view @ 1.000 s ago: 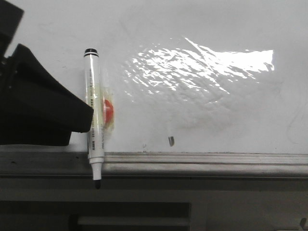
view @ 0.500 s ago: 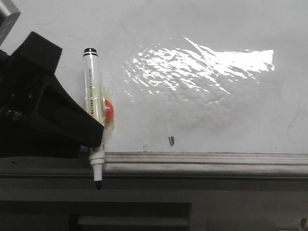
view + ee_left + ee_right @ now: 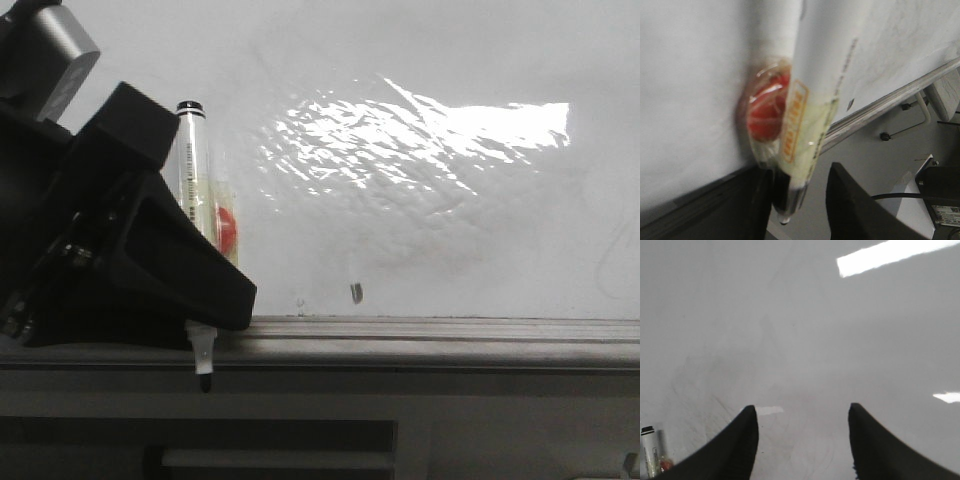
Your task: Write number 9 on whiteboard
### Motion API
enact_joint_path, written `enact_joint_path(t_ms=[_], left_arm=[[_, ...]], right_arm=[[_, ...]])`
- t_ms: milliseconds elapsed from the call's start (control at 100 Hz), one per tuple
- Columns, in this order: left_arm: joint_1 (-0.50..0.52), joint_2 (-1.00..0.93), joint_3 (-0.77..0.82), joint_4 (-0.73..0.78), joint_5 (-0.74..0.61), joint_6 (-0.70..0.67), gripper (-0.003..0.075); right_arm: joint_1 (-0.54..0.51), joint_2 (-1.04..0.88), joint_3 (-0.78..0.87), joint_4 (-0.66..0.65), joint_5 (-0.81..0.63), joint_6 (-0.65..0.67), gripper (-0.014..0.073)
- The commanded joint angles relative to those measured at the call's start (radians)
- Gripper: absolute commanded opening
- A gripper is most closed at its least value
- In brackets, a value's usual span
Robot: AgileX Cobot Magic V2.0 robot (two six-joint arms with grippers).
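On the left of the whiteboard point(image 3: 420, 200), a marker point(image 3: 191, 160) stands upright, its dark tip hanging below the grey ledge point(image 3: 430, 330). A red blob under clear tape point(image 3: 226, 228) sits just beside the marker's right side. The left pincer point(image 3: 800, 200) is released, its black fingers point(image 3: 850, 205) on either side of the marker's lower end; whether they touch it cannot be told. In the front view the left arm point(image 3: 110, 230) covers only the lower part of the marker's barrel. A small dark smudge point(image 3: 355, 292) sits just above the ledge, right of the marker. No written 9 shows on the board. The right pincer point(image 3: 802, 440) is released, hanging over bare board.
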Motion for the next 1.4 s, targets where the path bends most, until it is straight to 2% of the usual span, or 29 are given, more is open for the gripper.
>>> enact_joint_path(t_ms=[0, 140, 280, 450, 610, 730, 860, 1090, 1220, 1391], left_arm=[[-0.004, 0.002, -0.021, -0.013, -0.037, 0.002, 0.0185], [-0.002, 0.003, -0.023, -0.008, -0.035, 0.064, -0.0020], [-0.002, 0.003, -0.072, 0.058, 0.119, 0.180, -0.0020], [-0.006, 0.003, -0.215, 0.382, 0.324, 0.191, -0.0020], [-0.006, 0.003, -0.327, 0.655, 0.390, 0.186, -0.0020], [-0.006, 0.003, -0.380, 0.779, 0.395, 0.186, -0.0020], [-0.008, 0.003, -0.397, 0.833, 0.397, 0.197, -0.0020], [-0.121, 0.010, -0.399, 0.844, 0.397, 0.409, -0.0020], [-0.167, 0.010, -0.399, 0.856, 0.322, 0.425, -0.0020], [-0.168, 0.010, -0.399, 0.875, 0.315, 0.425, -0.0020]], right_arm=[[0.017, 0.020, -0.035, 0.012, -0.083, -0.015, 0.0351], [0.059, 0.027, -0.035, -0.002, -0.086, -0.015, 0.0351], [0.135, 0.068, -0.066, -0.003, -0.027, -0.079, 0.0351], [0.278, 0.165, -0.142, 0.003, 0.127, -0.253, 0.0347], [0.406, 0.252, -0.160, 0.032, 0.224, -0.397, 0.0347], [0.476, 0.303, -0.160, 0.103, 0.230, -0.524, 0.0347], [0.502, 0.354, -0.160, 0.267, 0.206, -0.689, 0.0347], [0.505, 0.467, -0.160, 0.496, 0.220, -0.936, 0.0348], [0.505, 0.508, -0.160, 0.573, 0.266, -1.079, 0.0349], [0.527, 0.543, -0.160, 0.653, 0.277, -1.196, 0.0374]])
